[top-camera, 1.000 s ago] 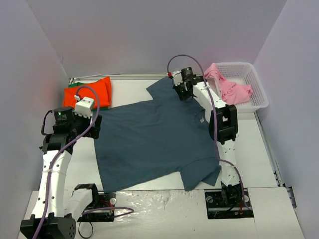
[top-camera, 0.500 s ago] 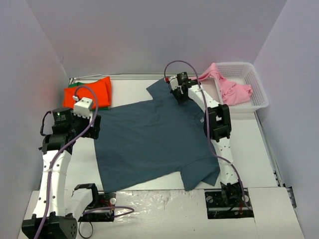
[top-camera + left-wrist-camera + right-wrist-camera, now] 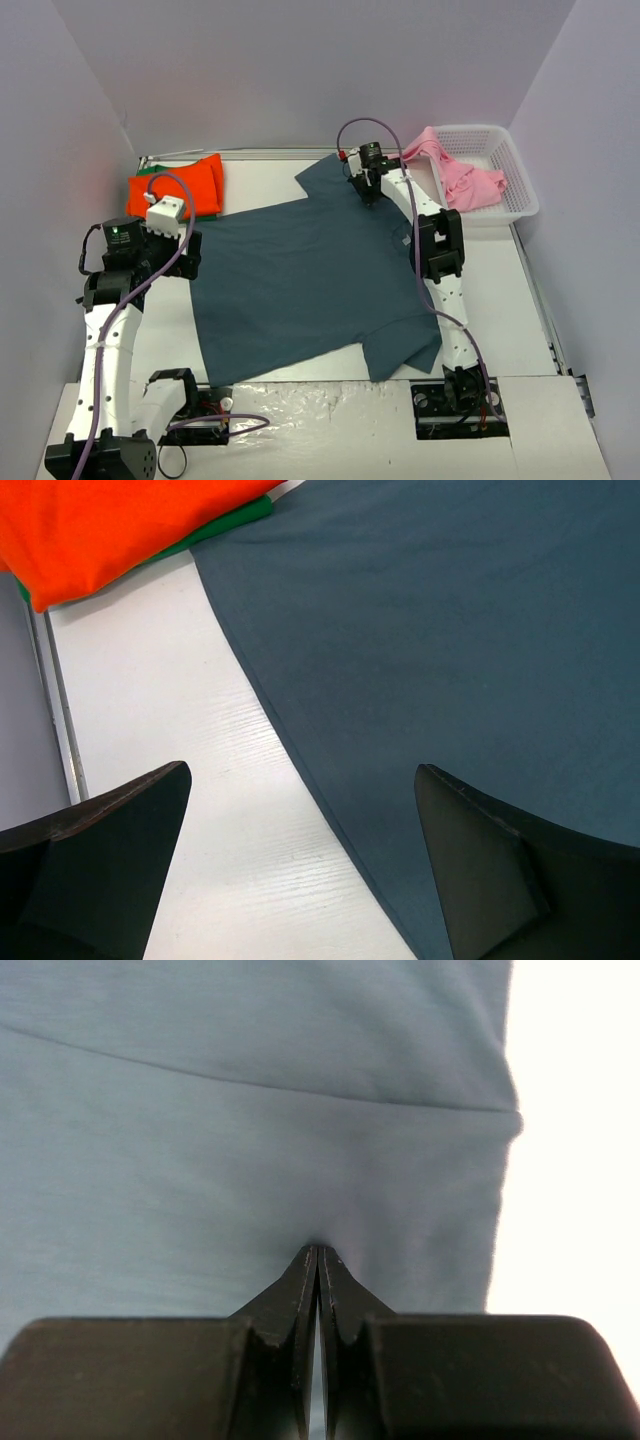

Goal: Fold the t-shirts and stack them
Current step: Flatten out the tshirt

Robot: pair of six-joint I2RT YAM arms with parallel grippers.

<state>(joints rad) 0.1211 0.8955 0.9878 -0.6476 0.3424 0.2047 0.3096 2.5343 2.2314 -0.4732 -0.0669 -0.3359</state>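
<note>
Right gripper (image 3: 318,1252) was clamped tight shut, tips touching the blue shirt (image 3: 250,1160) spread flat beneath it. Left gripper (image 3: 300,780) hung wide open above that shirt's side edge, with the orange shirt (image 3: 110,520) atop the green shirt (image 3: 235,518) just beyond.

The white table (image 3: 520,290) carries a dark blue shirt (image 3: 300,280) spread flat across its middle. A green shirt (image 3: 250,512), seemingly folded, lies under an orange one (image 3: 175,185) at the far left corner. A basket (image 3: 522,190) stands at the far right corner.
</note>
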